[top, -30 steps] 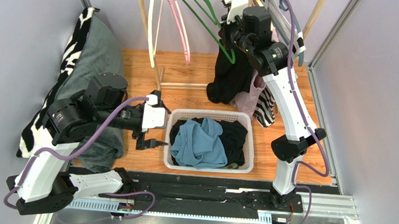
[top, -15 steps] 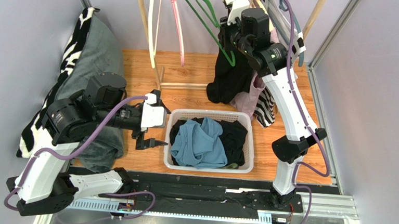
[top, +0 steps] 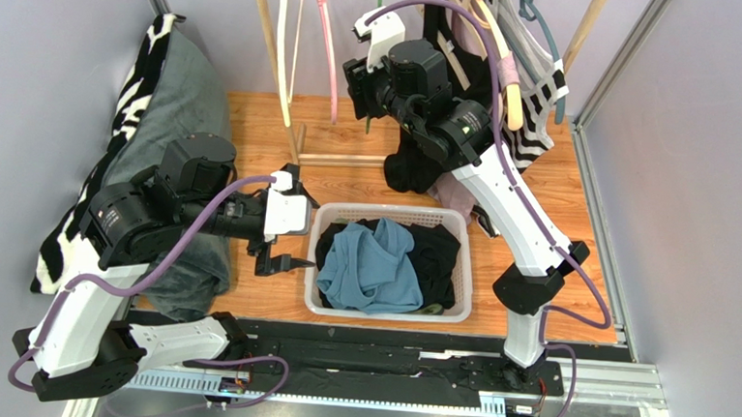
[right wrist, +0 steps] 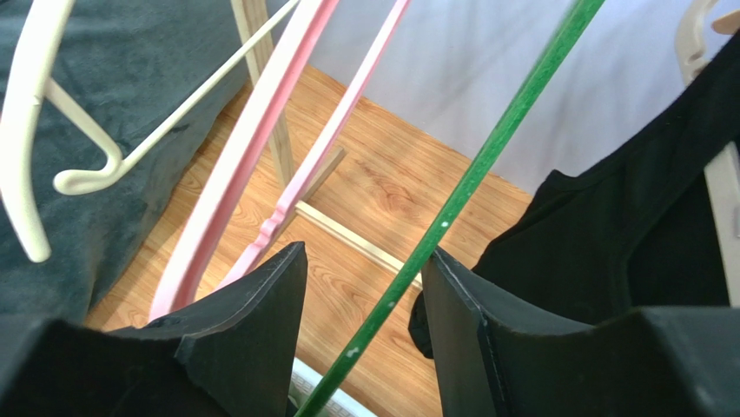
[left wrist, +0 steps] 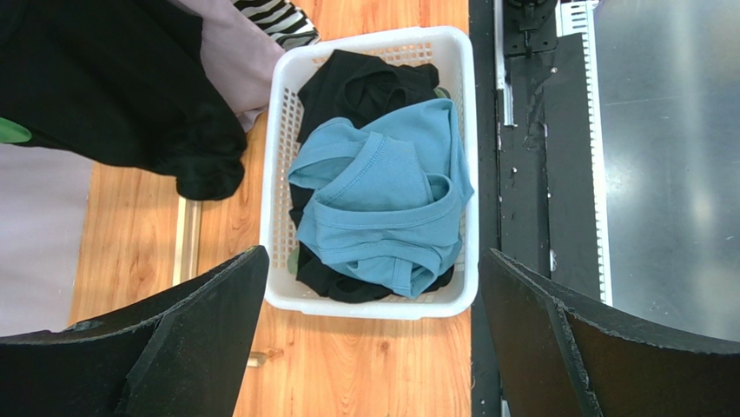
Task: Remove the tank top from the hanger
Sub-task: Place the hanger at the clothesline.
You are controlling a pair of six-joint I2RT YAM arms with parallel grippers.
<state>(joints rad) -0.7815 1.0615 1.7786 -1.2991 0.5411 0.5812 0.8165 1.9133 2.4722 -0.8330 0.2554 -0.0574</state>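
From above, the left claw (top: 295, 220) stands wide open and empty beside the white basket (top: 394, 211). The right claw (top: 361, 92) reaches up at the rack, with the black tank top (top: 414, 163) hanging just beside it. In the left wrist view the fingers spread wide above the basket's blue garment (left wrist: 382, 200). In the right wrist view the jaws are partly open, the green hanger (right wrist: 486, 161) runs through the gap, and the tank top hangs to the right

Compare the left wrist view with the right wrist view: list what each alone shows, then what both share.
Left wrist only: the blue top lying in the white basket, and the grey metal surface. Right wrist only: the pink hanger and cream hanger. Both: the hanging black garment, the wooden floor, and seemingly the green hanger, just a sliver in the left wrist view.
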